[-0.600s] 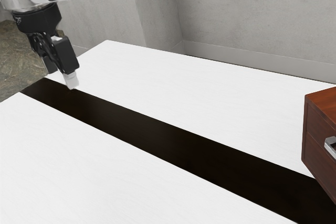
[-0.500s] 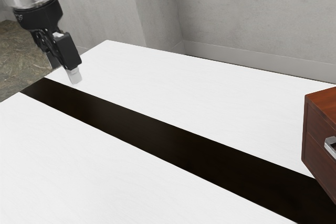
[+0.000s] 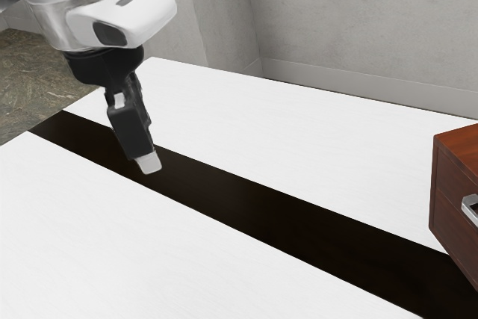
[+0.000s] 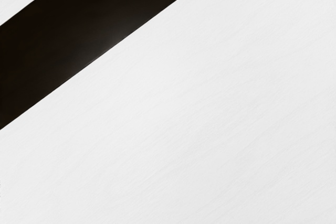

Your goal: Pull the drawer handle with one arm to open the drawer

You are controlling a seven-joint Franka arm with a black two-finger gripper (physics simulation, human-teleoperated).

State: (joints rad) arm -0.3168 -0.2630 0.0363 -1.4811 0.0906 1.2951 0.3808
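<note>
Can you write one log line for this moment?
black claw: near black table stripe | silver drawer handle: untouched, at exterior view's right edge

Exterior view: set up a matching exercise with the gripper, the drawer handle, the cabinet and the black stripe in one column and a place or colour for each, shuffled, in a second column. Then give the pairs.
1. gripper
2. drawer handle
3. cabinet
4. black stripe

a. silver-grey, at the exterior view's right edge
b. reddish-brown wood
c. runs diagonally across the white table
d. in the exterior view's left half, well apart from the cabinet

Pairs: 1-d, 2-a, 3-b, 4-c.
</note>
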